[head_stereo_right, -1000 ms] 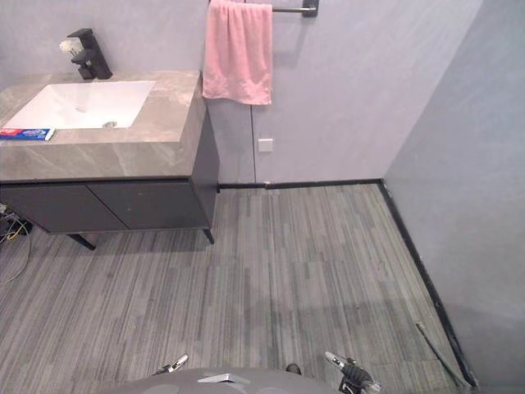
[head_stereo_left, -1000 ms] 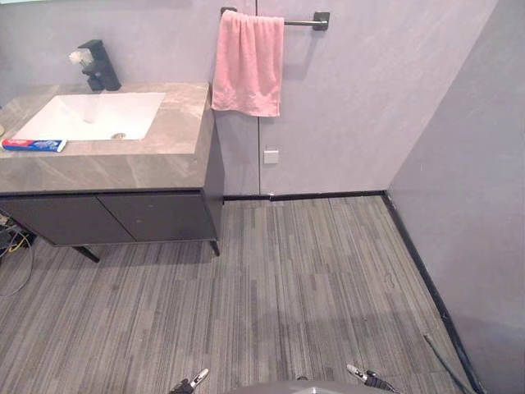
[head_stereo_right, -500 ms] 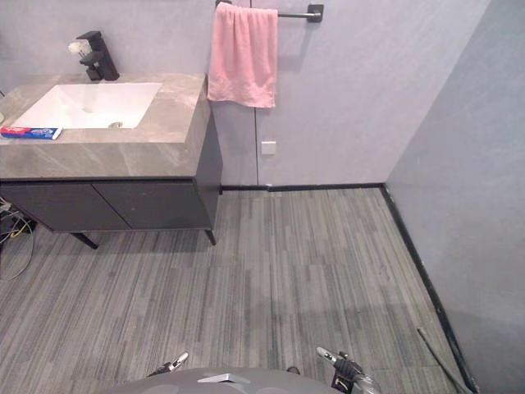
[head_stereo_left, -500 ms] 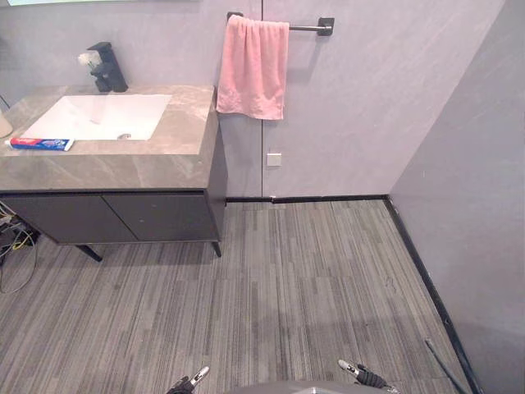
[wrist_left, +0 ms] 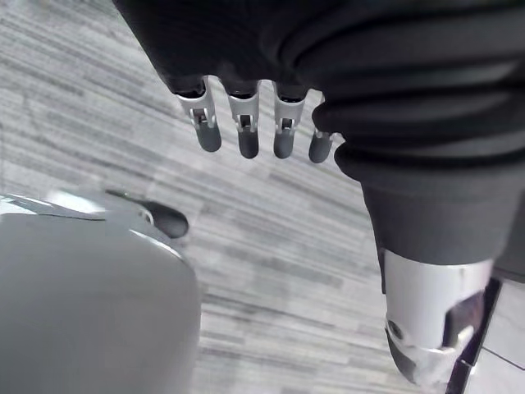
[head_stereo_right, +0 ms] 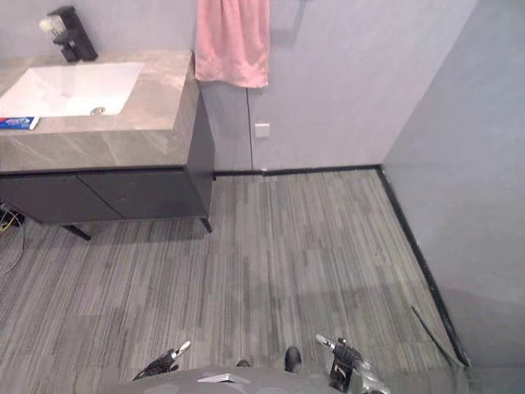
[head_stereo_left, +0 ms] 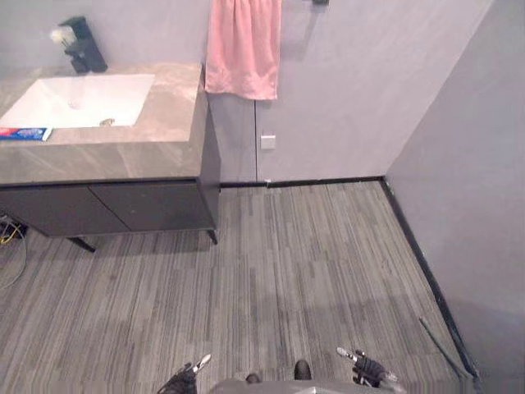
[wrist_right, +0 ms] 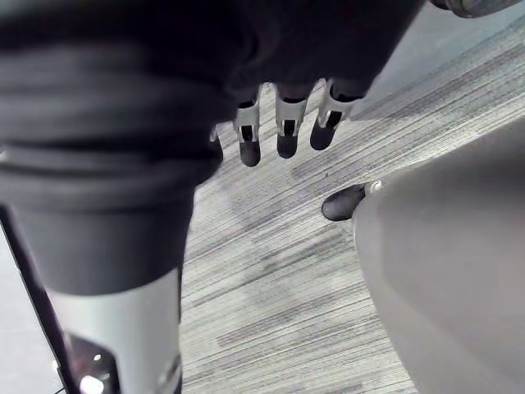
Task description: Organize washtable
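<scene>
left hand [wrist_left: 244, 123], fingers relaxed; striped grey floor [wrist_left: 287, 263] beneath

Table [head_stereo_left: 168, 131]: grey marble-look top, carried on a dark cabinet [head_stereo_left: 115, 209] set against the wall. A white basin [head_stereo_left: 78, 100] is sunk into the top, and a black faucet [head_stereo_left: 80, 48] is mounted behind it. A blue-and-red toothpaste pack [head_stereo_left: 23, 134] is laid flat just in front of the basin, near the table's left end. Floor [head_stereo_left: 287, 263]: grey striped covering.
</scene>
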Robot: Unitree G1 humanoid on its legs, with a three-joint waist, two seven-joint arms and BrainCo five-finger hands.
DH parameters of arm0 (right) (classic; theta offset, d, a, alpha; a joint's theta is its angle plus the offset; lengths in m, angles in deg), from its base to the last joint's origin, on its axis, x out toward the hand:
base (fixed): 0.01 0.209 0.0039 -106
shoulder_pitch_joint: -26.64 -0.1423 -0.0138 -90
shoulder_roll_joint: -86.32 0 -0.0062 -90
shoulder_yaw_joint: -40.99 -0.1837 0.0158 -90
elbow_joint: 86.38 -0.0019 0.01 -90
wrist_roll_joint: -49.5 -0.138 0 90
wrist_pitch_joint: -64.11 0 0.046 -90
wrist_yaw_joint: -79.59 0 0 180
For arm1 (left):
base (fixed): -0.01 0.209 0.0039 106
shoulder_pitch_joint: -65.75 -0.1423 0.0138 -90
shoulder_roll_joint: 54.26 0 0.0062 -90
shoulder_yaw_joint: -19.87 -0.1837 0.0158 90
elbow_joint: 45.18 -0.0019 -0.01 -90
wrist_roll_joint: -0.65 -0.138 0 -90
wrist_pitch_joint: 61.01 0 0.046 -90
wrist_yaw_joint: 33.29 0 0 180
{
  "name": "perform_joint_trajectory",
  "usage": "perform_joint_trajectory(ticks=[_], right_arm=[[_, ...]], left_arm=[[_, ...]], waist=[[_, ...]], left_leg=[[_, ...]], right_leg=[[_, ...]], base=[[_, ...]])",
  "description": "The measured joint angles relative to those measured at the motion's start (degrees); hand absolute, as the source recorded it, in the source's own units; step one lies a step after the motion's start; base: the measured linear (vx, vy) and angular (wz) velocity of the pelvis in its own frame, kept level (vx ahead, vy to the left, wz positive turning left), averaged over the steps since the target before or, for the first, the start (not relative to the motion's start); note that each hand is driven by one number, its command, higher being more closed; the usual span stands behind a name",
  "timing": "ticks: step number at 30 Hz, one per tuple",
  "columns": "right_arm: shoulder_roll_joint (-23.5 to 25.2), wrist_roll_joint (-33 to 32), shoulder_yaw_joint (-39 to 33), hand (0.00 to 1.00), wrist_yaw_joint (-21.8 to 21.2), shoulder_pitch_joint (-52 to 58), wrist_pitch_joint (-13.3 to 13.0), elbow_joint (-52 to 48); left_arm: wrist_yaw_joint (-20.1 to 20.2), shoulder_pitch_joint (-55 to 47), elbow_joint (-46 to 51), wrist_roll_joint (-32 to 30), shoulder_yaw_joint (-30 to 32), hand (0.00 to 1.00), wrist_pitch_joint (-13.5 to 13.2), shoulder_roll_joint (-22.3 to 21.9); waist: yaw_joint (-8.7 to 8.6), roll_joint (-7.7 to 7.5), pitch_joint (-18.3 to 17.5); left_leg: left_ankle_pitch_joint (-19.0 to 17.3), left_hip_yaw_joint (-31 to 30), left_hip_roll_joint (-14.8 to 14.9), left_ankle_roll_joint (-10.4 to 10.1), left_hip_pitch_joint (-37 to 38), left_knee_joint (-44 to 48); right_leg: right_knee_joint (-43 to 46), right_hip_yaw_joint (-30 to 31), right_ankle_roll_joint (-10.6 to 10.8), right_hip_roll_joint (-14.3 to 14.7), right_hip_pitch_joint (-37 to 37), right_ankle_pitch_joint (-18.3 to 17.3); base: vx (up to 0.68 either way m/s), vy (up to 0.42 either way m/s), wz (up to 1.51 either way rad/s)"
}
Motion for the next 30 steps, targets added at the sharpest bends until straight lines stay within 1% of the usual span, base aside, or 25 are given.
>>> perform_joint_trajectory(ticks=[1, 2, 4, 5, 6, 8, 9, 11, 13, 14, 15, 16, 17, 18, 20, 21, 22, 23, 24, 25, 26, 27, 28, 29, 30], right_arm=[[0.1, -0.2, 0.0, 0.00, 0.0, 0.2, 0.0, -0.5], [0.5, -1.2, 0.0, 0.00, -0.2, 0.9, -0.1, -2.8], [0.7, -3.1, -0.3, 0.00, -0.5, 1.1, -0.3, -4.6], [0.8, -3.1, -1.1, 0.00, -0.6, 1.1, -0.3, -4.4], [1.0, -3.0, -2.5, 0.00, -0.8, 0.9, -0.3, -4.0], [1.4, -3.1, -5.4, 0.00, -1.1, 0.5, -0.3, -3.5], [1.4, -3.6, -7.7, 0.00, -1.1, 0.4, -0.1, -2.5], [1.4, -4.3, -11.0, 0.00, -0.9, 0.9, 0.5, -1.2], [1.4, -4.4, -13.3, 0.00, -0.9, 2.1, 1.4, -1.1], [1.3, -4.7, -14.7, 0.00, -0.9, 2.6, 1.3, -1.3], [1.8, -4.8, -15.5, 0.00, -0.9, 2.3, 1.4, -1.2], [1.7, -4.7, -15.4, 0.00, -0.9, 1.7, 1.3, -1.4], [1.8, -4.8, -14.5, 0.00, -0.9, 0.5, 1.1, -2.1], [1.4, -4.8, -12.4, 0.00, -0.6, -0.8, 0.9, -2.6], [2.0, -4.8, -8.2, 0.00, 0.0, -3.4, 0.9, -2.8], [3.1, -4.8, -3.2, 0.00, 0.4, -4.4, 0.7, -4.8], [3.2, -4.8, 0.3, 0.00, 0.8, -7.1, 0.8, -4.7], [3.4, -4.8, 1.6, 0.00, 0.9, -8.6, 0.7, -4.8], [3.4, -4.7, 3.9, 0.00, 1.1, -8.7, 0.7, -6.5], [3.2, -4.7, 5.1, 0.00, 1.2, -8.5, 0.2, -7.0], [3.3, -4.6, 6.1, 0.00, 1.3, -7.9, -0.2, -7.0], [3.3, -4.6, 6.2, 0.00, 1.3, -7.9, -0.2, -7.0], [4.4, -3.2, 7.8, 0.00, 1.3, -6.5, -0.1, -6.9], [4.9, -2.1, 8.1, 0.00, 1.2, -5.1, -0.1, -7.0], [5.0, -2.0, 8.2, 0.00, 1.2, -4.5, -0.1, -6.9]], left_arm=[[0.0, 0.4, 0.0, 0.0, 0.0, 0.00, 0.0, -0.1], [0.1, 0.6, 0.2, 0.0, 0.1, 0.00, 0.1, -0.2], [0.2, 0.3, 0.3, -0.4, 0.4, 0.00, 0.3, -0.2], [0.3, 0.2, 0.3, -0.8, 0.5, 0.00, 0.4, -0.2], [0.3, 0.2, 0.3, -1.2, 0.5, 0.00, 0.5, -0.2], [0.9, 0.9, 0.3, -1.1, 0.1, 0.00, 0.5, 0.0], [1.2, 1.5, 0.2, -1.1, 0.0, 0.00, 0.5, 0.0], [1.4, 2.5, -0.4, -1.2, 0.1, 0.00, 0.6, -0.1], [1.6, 2.5, -0.4, -1.3, 0.4, 0.00, 0.6, -0.7], [1.8, 0.8, -0.2, -2.2, 1.4, 0.00, 0.7, -1.0], [1.8, 0.9, 0.1, -2.5, 2.5, 0.00, 1.1, -1.1], [1.8, 0.8, 1.1, -2.2, 2.9, 0.00, 1.2, -1.7], [1.8, 0.6, 2.1, -2.2, 3.0, 0.00, 1.2, -2.3], [1.9, 1.6, 2.6, -2.1, 2.6, 0.00, 1.3, -2.9], [1.7, 2.1, 4.4, -1.8, 2.6, 0.00, 1.2, -3.4], [1.7, 2.2, 6.9, -0.9, 2.5, 0.00, 0.6, -3.6], [1.2, 2.0, 8.4, -0.5, 2.6, 0.00, 0.0, -3.6], [1.0, 1.8, 8.5, -0.4, 2.8, 0.00, -0.1, -3.8], [0.6, 1.4, 8.5, -0.4, 4.0, 0.00, -0.1, -4.4], [0.2, 0.6, 8.5, -0.2, 5.0, 0.00, -0.2, -4.7], [-0.2, -0.4, 8.3, -0.2, 5.2, 0.00, -0.2, -4.3], [-0.2, -0.5, 8.3, -0.2, 5.2, 0.00, -0.1, -4.3], [-0.7, -1.8, 6.7, 0.0, 7.8, 0.00, -0.1, -3.9], [-0.9, -1.8, 5.4, -0.1, 7.4, 0.00, 0.2, -2.4], [-0.9, -1.7, 5.3, -0.1, 6.8, 0.00, 0.3, -2.0]], waist=[[-0.06, -0.05, 0.4], [-0.02, 0.14, 1.0], [-0.20, -0.22, 1.5], [-0.07, -0.30, 1.6], [-0.25, -0.25, 1.7], [-0.89, -0.47, 1.7], [-1.82, -0.99, 2.0], [-2.06, -1.37, 2.4], [-2.61, -0.28, 2.0], [-3.33, 1.71, 0.7], [-3.17, 1.76, 0.5], [-2.98, 2.12, 0.7], [-2.70, 2.35, 0.9], [-1.45, 3.75, 2.0], [0.38, 3.74, 3.7], [1.92, 2.44, 4.4], [3.05, 1.67, 4.0], [3.42, 1.93, 3.9], [3.81, 2.58, 3.7], [4.10, 2.80, 3.4], [4.75, 2.52, 2.7], [4.79, 2.52, 2.6], [5.00, -0.71, 0.7], [4.55, -2.50, 0.6], [4.23, -2.76, 0.6]], left_leg=[[-0.7, -0.2, -0.2, 0.2, 0.3, 0.1], [-1.3, -0.2, -0.7, 0.6, 1.1, 0.4], [-2.5, 0.1, -0.9, 1.1, 3.8, 0.4], [-2.6, 0.3, -0.9, 1.0, 4.8, -0.2], [-2.7, 0.3, -0.6, 0.9, 6.3, -1.9], [-3.0, -0.1, -0.4, 0.5, 7.6, -4.1], [-3.5, -1.1, -0.6, 0.0, 8.8, -5.5], [-5.5, -2.8, -0.1, -1.7, 10.9, -5.5], [-9.7, -3.5, 3.6, -3.6, 12.0, -2.9], [-11.0, -4.1, 7.2, -5.8, 12.2, 2.4], [-11.0, -4.2, 9.3, -7.0, 8.1, 14.8], [-8.9, -4.2, 10.5, -8.8, 5.0, 22.5], [0.4, -4.6, 11.7, -9.3, -1.4, 38.3], [4.9, -4.9, 13.1, -9.7, -6.3, 51.3], [2.6, -3.4, 13.3, -6.5, -11.6, 61.7], [-0.3, -2.5, 10.9, -5.6, -17.4, 61.4], [-2.2, -0.7, 9.1, -5.8, -23.7, 47.0], [-1.8, 0.7, 8.8, -5.8, -24.4, 32.0], [0.8, 1.2, 8.6, -6.2, -23.8, 18.2], [3.1, 1.1, 8.6, -6.4, -23.2, 10.1], [7.8, 0.5, 8.5, -6.2, -23.1, 8.9], [8.2, 0.5, 8.4, -6.1, -23.1, 9.0], [10.6, 3.2, 5.3, -3.1, -20.2, 10.5], [9.4, 4.3, 2.9, -1.2, -15.8, 8.6], [8.8, 4.4, 2.2, -0.5, -14.1, 8.3]], right_leg=[[6.1, -0.8, -0.1, -0.4, -2.6, -1.7], [19.8, -3.3, -1.3, -2.2, -9.0, -3.1], [32.4, -7.2, -1.7, -5.3, -15.9, -4.3], [31.5, -8.5, -1.8, -5.9, -16.7, -4.3], [24.6, -11.4, -1.5, -6.8, -17.1, -4.0], [6.2, -13.5, -0.3, -6.5, -16.5, 0.6], [-4.4, -13.2, 0.6, -6.8, -15.8, 4.6], [-9.0, -13.0, 1.2, -6.8, -15.5, 5.9], [-6.1, -13.3, -1.6, -4.4, -15.1, 7.2], [-4.3, -13.4, -4.4, -1.0, -13.8, 8.9], [-2.5, -13.5, -6.0, 1.0, -12.4, 11.1], [-2.1, -13.6, -7.1, 2.3, -11.4, 10.0], [-2.1, -13.3, -7.9, 3.8, -8.6, 7.0], [-2.6, -11.9, -9.0, 5.8, -4.7, 5.1], [-3.0, -8.9, -10.6, 6.9, 1.7, 2.4], [-4.1, -6.6, -11.0, 5.6, 7.5, -1.0], [-5.7, -5.0, -8.8, 3.8, 11.6, -4.2], [-6.5, -4.0, -7.2, 2.8, 13.9, -5.7], [-7.3, -3.4, -5.8, 2.0, 16.3, -7.0], [-7.5, -2.7, -5.0, 1.5, 17.7, -8.4], [-7.4, -1.6, -4.4, 0.6, 19.9, -10.9], [-7.3, -1.5, -4.4, 0.5, 20.1, -11.1], [6.5, 1.5, -4.4, -3.7, 16.3, -11.9], [22.4, 2.5, -0.4, -5.8, 10.3, -7.8], [28.5, 3.3, 0.9, -6.5, 8.2, -4.9]], base=[[-0.08, 0.071, 0.24], [0.00, 0.006, 0.19], [0.11, 0.027, 0.12], [0.11, 0.020, -0.07], [0.14, -0.028, -0.12], [0.19, -0.059, 0.07], [0.20, -0.094, 0.34], [0.26, -0.180, 0.39], [0.49, -0.368, 0.40], [0.65, -0.485, 0.27], [0.60, -0.440, 0.06], [0.47, -0.443, -0.25], [0.55, -0.388, -0.56], [0.62, -0.379, -0.63], [0.63, -0.314, -0.77], [0.33, -0.189, -0.81], [-0.01, -0.028, -0.67], [-0.10, 0.112, -0.62], [0.22, 0.082, -0.53], [0.55, 0.076, -0.63], [0.53, 0.091, -0.47], [0.85, 0.155, -0.72], [0.88, 0.158, -0.45], [0.81, 0.156, -0.38], [0.45, 0.212, 0.46]])
